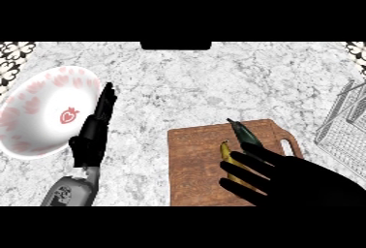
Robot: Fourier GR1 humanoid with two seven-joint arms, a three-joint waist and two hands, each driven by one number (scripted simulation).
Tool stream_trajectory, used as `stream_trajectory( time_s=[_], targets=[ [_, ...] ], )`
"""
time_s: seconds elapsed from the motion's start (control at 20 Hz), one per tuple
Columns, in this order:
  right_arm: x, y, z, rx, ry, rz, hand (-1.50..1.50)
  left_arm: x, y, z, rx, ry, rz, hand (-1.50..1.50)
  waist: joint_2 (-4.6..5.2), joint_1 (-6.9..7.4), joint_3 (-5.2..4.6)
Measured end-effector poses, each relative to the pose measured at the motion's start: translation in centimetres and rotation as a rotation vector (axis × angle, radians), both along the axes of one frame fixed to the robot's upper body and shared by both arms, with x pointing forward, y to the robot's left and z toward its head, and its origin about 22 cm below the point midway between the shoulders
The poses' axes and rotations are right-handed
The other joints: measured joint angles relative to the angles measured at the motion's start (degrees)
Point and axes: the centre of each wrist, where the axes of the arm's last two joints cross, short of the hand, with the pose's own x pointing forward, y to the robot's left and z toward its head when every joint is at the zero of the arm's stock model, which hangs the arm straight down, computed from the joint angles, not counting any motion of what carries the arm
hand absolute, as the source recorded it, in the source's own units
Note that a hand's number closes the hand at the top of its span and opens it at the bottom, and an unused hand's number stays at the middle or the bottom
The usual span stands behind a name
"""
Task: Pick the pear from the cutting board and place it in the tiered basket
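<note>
A brown wooden cutting board (194, 164) lies at the lower middle right of the marble counter. On it rests the pear (245, 133), yellow-green, with a separate dark green thing beside it. My right hand (307, 179) comes in from the lower right and is over the pear, fingers spread and nearly straight. They hide most of the fruit, and I cannot tell whether they touch it. The wire tiered basket (344, 127) stands at the right edge, partly cut off. My left hand (93, 135) rests at the left, open with its fingers pointing up.
A white plate (39, 114) with pink petal marks and a red strawberry sign lies at the far left, close to my left hand. A black object (175, 45) sits at the counter's far edge. Bare marble lies between the board and the far edge.
</note>
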Motion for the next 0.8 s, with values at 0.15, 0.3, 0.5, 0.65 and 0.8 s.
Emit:
stream_trajectory(
  time_s=[0.15,0.3,0.5,0.65,0.8],
  targets=[
    [0.6,-0.3,-0.9,0.004,-0.032,-0.025,-1.50,0.0,-0.3,-0.3,-0.001,0.000,0.006,0.00,-0.01,-0.07,-0.01],
    [1.7,-1.5,-1.7,0.005,-0.043,-0.062,-1.50,-0.2,-0.1,-0.4,-0.003,-0.002,0.010,0.00,0.00,-0.09,0.00],
    [2.6,-0.9,-3.0,0.003,-0.034,-0.089,-1.50,0.1,0.2,0.0,-0.002,-0.005,0.006,0.00,-0.02,-0.06,-0.02],
    [3.9,-1.3,-4.0,-0.007,-0.010,-0.099,-1.50,-0.1,0.3,0.0,0.002,-0.002,-0.003,0.00,-0.02,0.01,-0.03],
    [4.3,-1.6,-4.8,-0.013,0.008,-0.094,-1.50,-0.6,0.1,0.4,-0.001,0.000,0.000,0.00,-0.03,-0.02,-0.02]
  ],
)
